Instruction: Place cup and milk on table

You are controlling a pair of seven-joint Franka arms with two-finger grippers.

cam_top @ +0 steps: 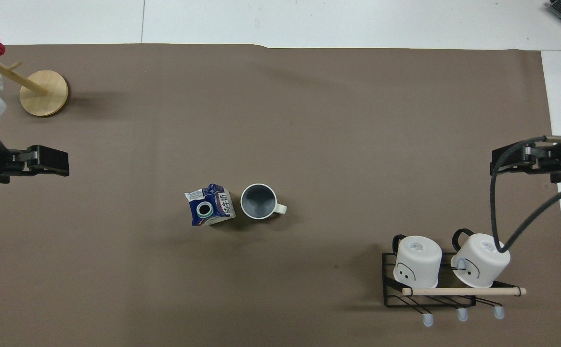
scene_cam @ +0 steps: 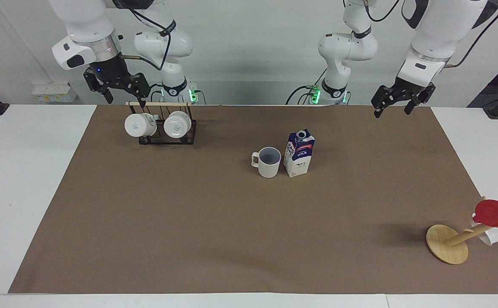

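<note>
The cup (scene_cam: pixel 268 161) and the milk (scene_cam: pixel 299 154) are seen upright and just beside each other on the brown sheet (scene_cam: pixel 214 239) near the middle of the table (scene_cam: pixel 13 179) — neither is held. The left gripper (scene_cam: pixel 397 104) is raised over the sheet's edge at its own arm's end, fingers spread and empty; from overhead its arm is cut off by the frame. The right gripper (scene_cam: pixel 122 97) is held, released and empty, above a rack (scene_cam: pixel 167 139) of two white mugs. A red cup (scene_cam: pixel 496 213) on a wooden stand (scene_cam: pixel 447 244) is partly cropped at the frame's edge.
</note>
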